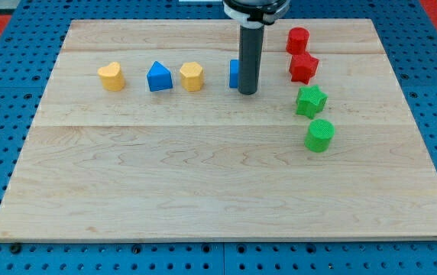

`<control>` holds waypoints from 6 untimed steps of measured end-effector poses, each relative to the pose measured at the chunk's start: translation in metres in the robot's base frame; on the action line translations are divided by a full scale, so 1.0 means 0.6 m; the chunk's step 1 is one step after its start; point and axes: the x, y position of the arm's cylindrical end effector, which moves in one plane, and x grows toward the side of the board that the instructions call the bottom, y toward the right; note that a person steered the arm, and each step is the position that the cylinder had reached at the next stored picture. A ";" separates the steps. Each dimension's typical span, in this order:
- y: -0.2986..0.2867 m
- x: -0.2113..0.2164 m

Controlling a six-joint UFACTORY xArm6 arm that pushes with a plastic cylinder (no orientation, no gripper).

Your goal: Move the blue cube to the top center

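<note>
- Since there is no claw on this arm, there is no released or clenched state to tell; the work is done by my tip (pixel 247 92), the lower end of a straight dark rod.
- My tip stands touching or just beside the small blue plastic cube (pixel 234 73), at the cube's 4 o'clock; the rod hides most of the cube.
- The cube sits on the pale wooden counter (pixel 203 191), slightly toward 1 o'clock of the upper middle.
- To do it well, I judge my tip should come round to the cube's 6 o'clock face and push squarely toward 12 o'clock, slowly, so the cube does not slip sideways.
- At 9 o'clock of the cube: a yellow hexagonal block (pixel 192 76), a blue triangular block (pixel 159 77), a yellow heart-shaped block (pixel 111 76).
- At 3 o'clock: two red blocks (pixel 298 40) (pixel 304 67), a green star block (pixel 310 101), a green cylinder (pixel 319 135).
- Nothing stands toward 12 o'clock.
</note>
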 end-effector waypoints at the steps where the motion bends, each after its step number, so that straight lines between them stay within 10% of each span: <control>1: 0.000 0.000; 6: 0.000 -0.051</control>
